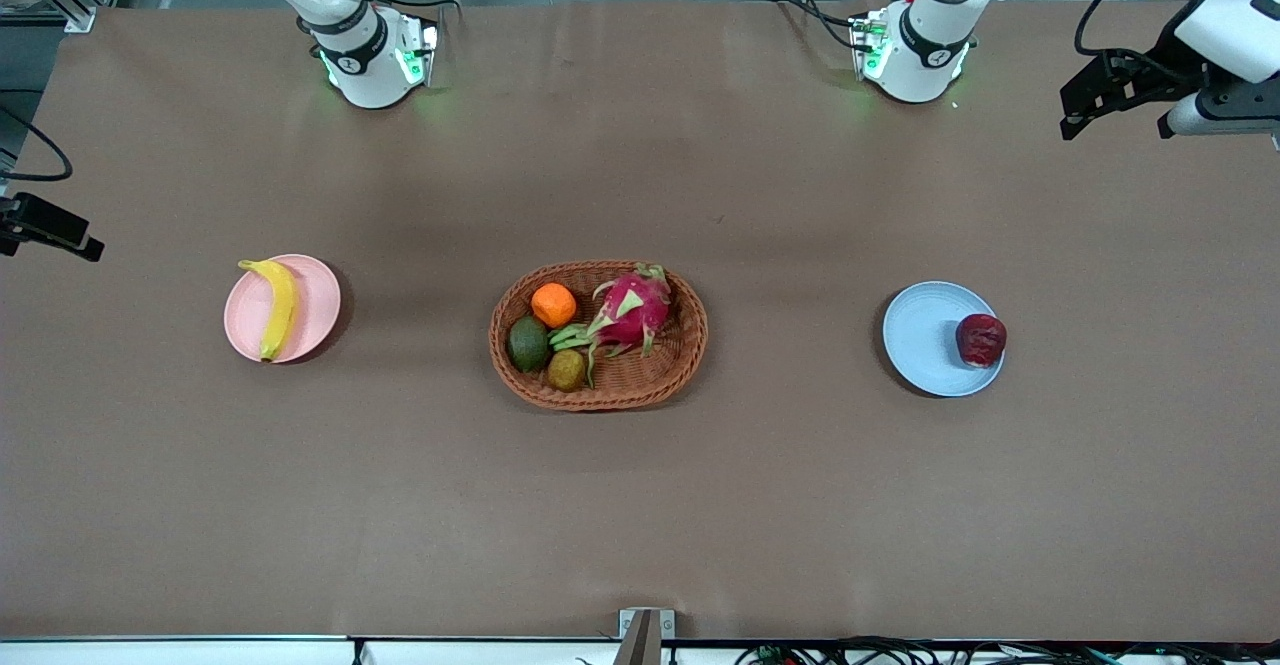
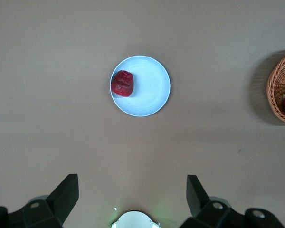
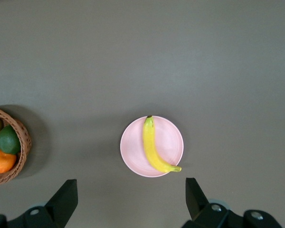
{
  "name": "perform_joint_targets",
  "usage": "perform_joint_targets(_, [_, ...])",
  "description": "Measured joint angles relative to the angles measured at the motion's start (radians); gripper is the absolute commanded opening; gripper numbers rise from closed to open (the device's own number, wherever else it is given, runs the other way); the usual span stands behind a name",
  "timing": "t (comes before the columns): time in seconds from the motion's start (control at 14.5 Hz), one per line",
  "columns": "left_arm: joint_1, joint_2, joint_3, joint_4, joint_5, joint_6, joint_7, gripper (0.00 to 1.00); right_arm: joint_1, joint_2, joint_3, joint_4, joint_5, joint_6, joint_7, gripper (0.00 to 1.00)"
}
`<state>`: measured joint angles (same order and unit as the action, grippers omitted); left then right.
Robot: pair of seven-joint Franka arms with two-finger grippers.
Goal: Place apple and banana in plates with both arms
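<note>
Wicker basket (image 2: 281, 90) cut off by wrist-view edge.

Two plates (image 1: 283, 307) (image 1: 925, 338), one banana (image 1: 277, 307), one apple (image 1: 980, 340), one basket (image 1: 598, 392), four basket fruits (image 1: 553, 305) (image 1: 632, 309) (image 1: 527, 343) (image 1: 566, 370).

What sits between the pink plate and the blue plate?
In the front view, the basket of fruit sits between the pink plate and blue plate.

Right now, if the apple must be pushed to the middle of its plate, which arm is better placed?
The left arm. Its open left gripper is up above the blue plate where the apple sits at the rim.
</note>
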<state>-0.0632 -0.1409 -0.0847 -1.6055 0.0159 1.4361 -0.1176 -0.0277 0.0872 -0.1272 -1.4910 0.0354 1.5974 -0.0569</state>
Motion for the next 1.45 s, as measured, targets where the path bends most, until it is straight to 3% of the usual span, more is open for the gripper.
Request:
perform_joint_targets(0.62, [-0.003,0.01,-0.001,0.0,0.0,0.002,0.002,1.0,-0.043,-0.012,0.046,0.007,-0.014,0.031,0.0,0.98])
perform_joint_targets(0.76, [-0.003,0.014,-0.002,0.001,0.0,0.002,0.003,1.0,-0.043,-0.059,0.05,-0.051,-0.014,0.052,0.0,0.98])
perform_joint_targets(1.1, [-0.003,0.015,-0.002,0.002,0.0,0.002,0.015,1.0,-0.043,-0.261,0.052,-0.309,-0.016,0.145,0.0,1.0])
perform_joint_targets(1.45, [-0.003,0.015,-0.002,0.002,0.0,0.002,0.021,1.0,-0.043,-0.292,0.054,-0.35,-0.017,0.142,0.0,1.0])
